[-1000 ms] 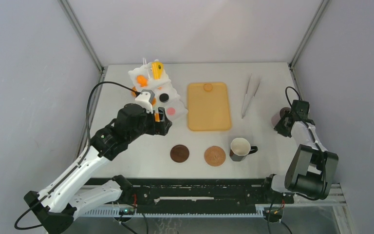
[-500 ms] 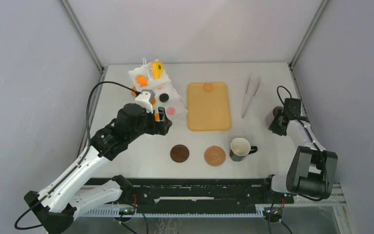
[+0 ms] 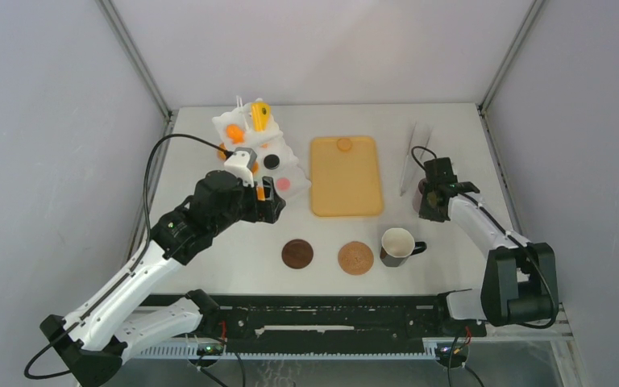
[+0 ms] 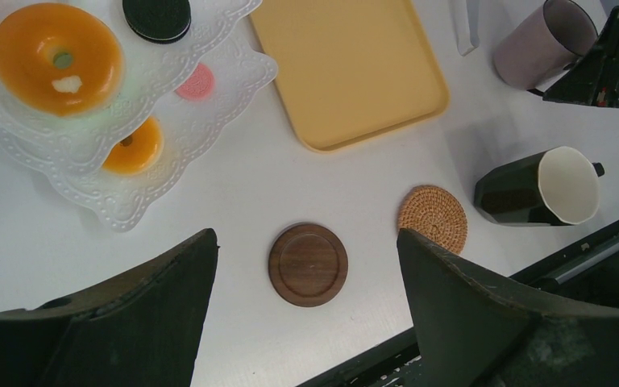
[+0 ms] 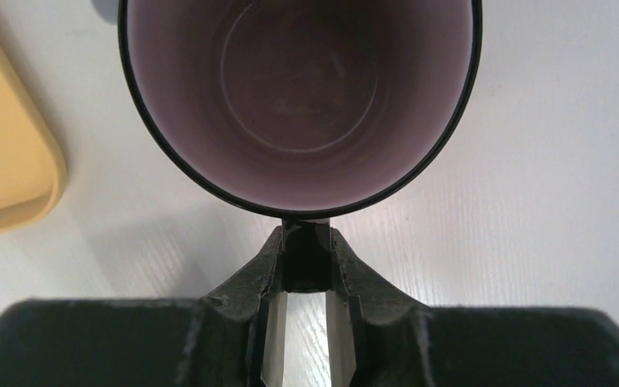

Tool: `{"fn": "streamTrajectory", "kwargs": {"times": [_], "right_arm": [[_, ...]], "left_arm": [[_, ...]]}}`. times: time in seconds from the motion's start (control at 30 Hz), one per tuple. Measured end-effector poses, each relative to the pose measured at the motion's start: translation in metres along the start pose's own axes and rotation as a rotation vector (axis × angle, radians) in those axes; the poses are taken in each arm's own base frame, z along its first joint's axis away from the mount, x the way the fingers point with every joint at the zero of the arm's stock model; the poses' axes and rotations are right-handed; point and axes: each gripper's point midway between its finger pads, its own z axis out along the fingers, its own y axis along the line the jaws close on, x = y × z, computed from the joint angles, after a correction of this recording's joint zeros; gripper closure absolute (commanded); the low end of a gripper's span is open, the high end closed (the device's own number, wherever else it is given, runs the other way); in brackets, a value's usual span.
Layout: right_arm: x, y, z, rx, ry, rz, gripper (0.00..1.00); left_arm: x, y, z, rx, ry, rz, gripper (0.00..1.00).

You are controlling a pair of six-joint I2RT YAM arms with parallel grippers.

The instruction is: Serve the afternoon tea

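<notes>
Clamped narrow on the handle of the purple-lined mug (image 5: 298, 105): right tool (image 5: 305, 266). Mug bowl straight ahead of the fingertips; lifted or sliding, cannot tell. Carried inward from the far right edge of the worktop (image 3: 451, 129) within the last second; now tongs (image 3: 413, 157) just beside this tool, tan tray (image 3: 345, 177) to its left. Judged as delivery toward a coaster: rattan coaster (image 3: 355, 258) and wooden coaster (image 3: 297, 253) both bare, to the left and back toward the base. Other mug (image 3: 397, 244) near there, beside the rattan coaster, not on it. Left tool (image 4: 306, 234) wide, holding nothing, unmoved, by the front edge of the pastry stand; pastries (image 4: 56, 56) on the stand (image 4: 234, 72) ahead-left of it.
</notes>
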Motion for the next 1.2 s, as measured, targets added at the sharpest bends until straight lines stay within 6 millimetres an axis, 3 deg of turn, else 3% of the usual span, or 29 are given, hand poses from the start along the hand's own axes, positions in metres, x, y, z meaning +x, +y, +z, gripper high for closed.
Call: {"fn": "streamTrajectory", "kwargs": {"times": [0.57, 0.7, 0.9, 1.03, 1.2], "right_arm": [[-0.013, 0.005, -0.051, 0.006, -0.139, -0.086, 1.0], [-0.027, 0.02, -0.084, -0.062, -0.219, -0.13, 1.0], [-0.044, 0.063, -0.145, -0.219, -0.374, -0.239, 1.0], [-0.034, 0.083, -0.16, -0.283, -0.39, -0.307, 1.0], [-0.019, 0.104, -0.159, -0.331, -0.389, -0.375, 1.0]], "left_arm": [[0.001, 0.001, 0.003, -0.009, 0.007, 0.002, 0.13], [-0.002, 0.006, 0.002, -0.035, -0.012, 0.001, 0.14], [-0.007, 0.018, 0.001, -0.1, -0.039, 0.008, 0.13], [-0.008, 0.024, 0.0, -0.132, -0.047, 0.011, 0.13], [-0.009, 0.029, 0.0, -0.158, -0.053, 0.012, 0.13]]}}
